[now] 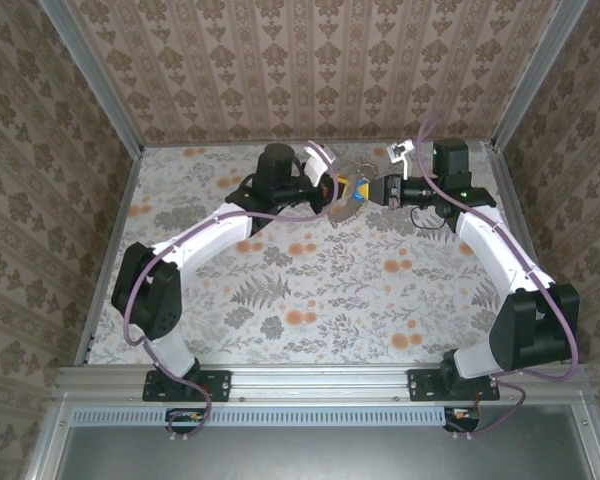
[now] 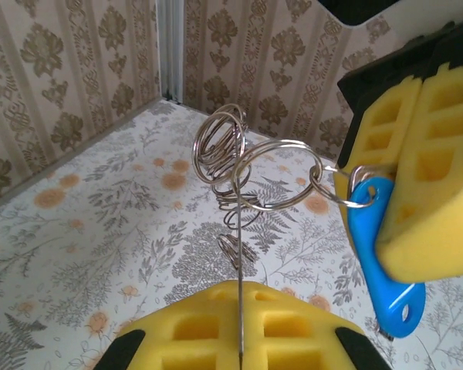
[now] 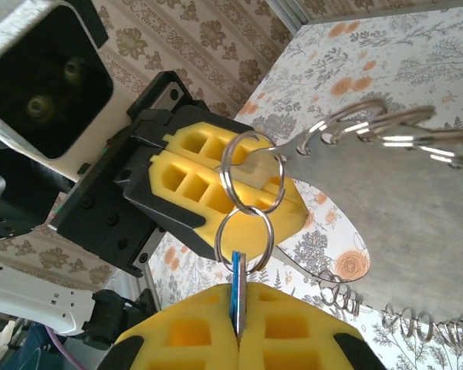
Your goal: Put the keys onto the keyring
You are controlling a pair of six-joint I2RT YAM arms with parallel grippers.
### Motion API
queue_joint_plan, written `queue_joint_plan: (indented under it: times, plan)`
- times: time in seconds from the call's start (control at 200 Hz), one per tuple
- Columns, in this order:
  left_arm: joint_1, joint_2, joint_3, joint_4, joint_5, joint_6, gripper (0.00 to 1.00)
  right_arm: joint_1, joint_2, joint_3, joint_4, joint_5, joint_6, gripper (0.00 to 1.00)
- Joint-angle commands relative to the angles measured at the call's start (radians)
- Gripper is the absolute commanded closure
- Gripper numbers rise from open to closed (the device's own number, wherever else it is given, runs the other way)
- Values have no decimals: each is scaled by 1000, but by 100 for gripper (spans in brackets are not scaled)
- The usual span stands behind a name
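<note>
Blue key (image 2: 386,262): we have it up off the bench (image 1: 310,290) at the far middle, where the two arms meet. It's pinched flat in the right end effector (image 3: 238,304), foam clenched hard, plastic head poking out.
Keyring (image 3: 247,208): in the air right beside the key! Two linked wire rings run from the key across to the left end effector (image 2: 239,304), with many small wire rings strung along the edges of the keyring's flat metal tag.
Left end effector: clamped on a thin flat metal tag (image 3: 401,223) of the keyring, edge-on between its pads.
Feel: all very light, we reckon. The wire is springy and slick, the rings swing freely. The key is stiff and tiny.
Where to hold: the key by the flat faces of its head, with the hole left clear. The keyring by the tag or a ring rim, never the small rings.
Threading: the lowest ring sits at the key's hole, but we can't tell if it's fully through.
</note>
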Motion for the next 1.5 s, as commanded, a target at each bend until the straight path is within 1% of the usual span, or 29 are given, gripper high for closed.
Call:
queue_joint_plan:
  times: [0.0,0.11,0.135,0.39,0.58,0.815,1.225,1.495]
  plan:
    - [-6,-68,-14,103,-105,-12,100,13,-41,-20,4,-24,4,100]
    - [-26,-100,-36,133,-136,5,100,13,-41,-28,10,-10,7,100]
    - [-30,-107,-40,137,-146,8,100,14,-72,-29,10,-8,8,100]
    - [-54,-160,-73,166,-217,42,100,15,-94,-31,-24,21,-11,100]
    - [-60,-187,-86,181,-239,55,100,15,-105,-31,-33,31,-15,100]
    - [-77,-182,-79,166,-236,82,100,15,-100,-15,-31,30,-8,100]
    - [-139,-168,-78,120,-280,219,100,16,-71,24,-31,35,-6,100]
    - [-157,-158,-84,106,-336,267,100,14,-80,47,-101,65,-54,100]
